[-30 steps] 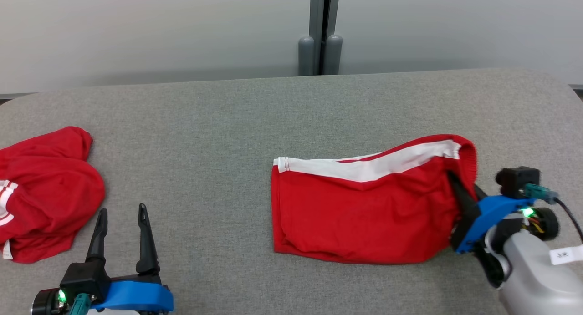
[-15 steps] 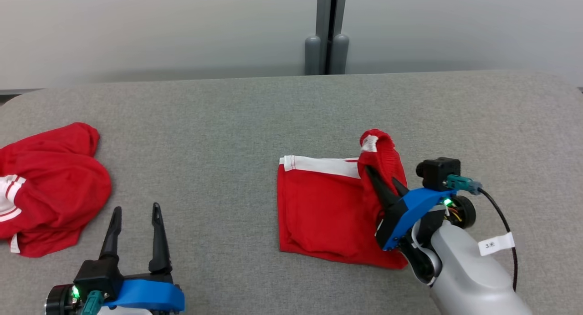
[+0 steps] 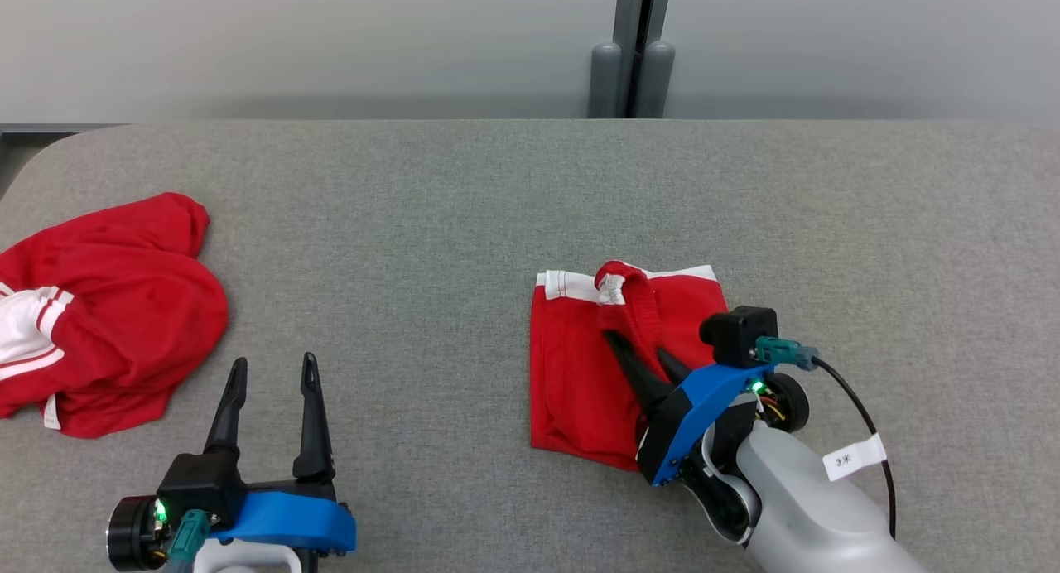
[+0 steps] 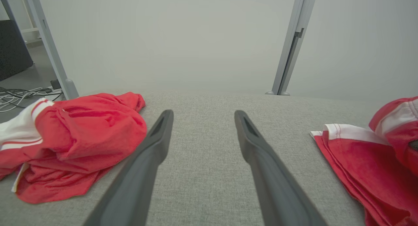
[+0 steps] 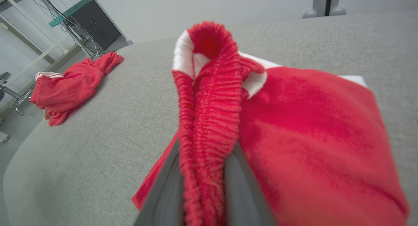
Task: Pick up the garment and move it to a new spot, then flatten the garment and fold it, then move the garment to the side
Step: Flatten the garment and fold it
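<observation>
The garment, red shorts with a white side stripe, lies right of centre on the grey padded table. Its right half is folded over to the left. My right gripper is shut on the ribbed red waistband, which stands up in a bunch between the two fingers just above the flat part of the garment. My left gripper rests open near the table's front left, nothing between its fingers. The garment's near left corner lies to its right.
A second red garment with white stripes lies crumpled at the table's left edge, just left of my left gripper. A grey post with two feet stands behind the table against the pale wall. Cables and a dark cabinet lie beyond the table's left end.
My right gripper has carried the waistband leftward over the garment, folding its right half across. The left gripper stayed open and still. The head camera shifted a little.
</observation>
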Available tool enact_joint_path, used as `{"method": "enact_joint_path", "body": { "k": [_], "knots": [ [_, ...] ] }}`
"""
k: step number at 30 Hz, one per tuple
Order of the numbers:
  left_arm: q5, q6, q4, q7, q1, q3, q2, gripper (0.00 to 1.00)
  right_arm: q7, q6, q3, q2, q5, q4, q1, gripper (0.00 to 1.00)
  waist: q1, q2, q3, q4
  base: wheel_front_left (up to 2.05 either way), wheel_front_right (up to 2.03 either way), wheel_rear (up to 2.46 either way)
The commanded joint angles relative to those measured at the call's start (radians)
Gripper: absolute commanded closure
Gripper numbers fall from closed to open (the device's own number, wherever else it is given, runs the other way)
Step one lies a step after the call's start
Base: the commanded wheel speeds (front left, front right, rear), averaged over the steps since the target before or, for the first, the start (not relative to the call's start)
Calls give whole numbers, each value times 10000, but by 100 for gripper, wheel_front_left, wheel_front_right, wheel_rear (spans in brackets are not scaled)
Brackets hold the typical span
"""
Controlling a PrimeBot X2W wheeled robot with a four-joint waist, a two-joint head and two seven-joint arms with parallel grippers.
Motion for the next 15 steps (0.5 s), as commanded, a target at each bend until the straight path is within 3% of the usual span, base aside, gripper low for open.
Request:
{"method": "enact_joint_path", "body": {
  "k": [1,9,15],
  "knots": [
    [3,45,23,-28,-110,-5,-16,0,-230,5,55,-39,-45,169,-208,0,-1,0,10,1,0,0,0],
    [140,-10,99,-28,61,175,-18,0,-1015,5,373,-35,-50,365,-425,0,-1,0,-204,-302,0,0,0],
    [241,-50,75,-28,257,423,-15,0,-1262,3,-799,-443,-1153,-85,-318,0,-1,0,-450,-688,0,0,0]
  ]
}}
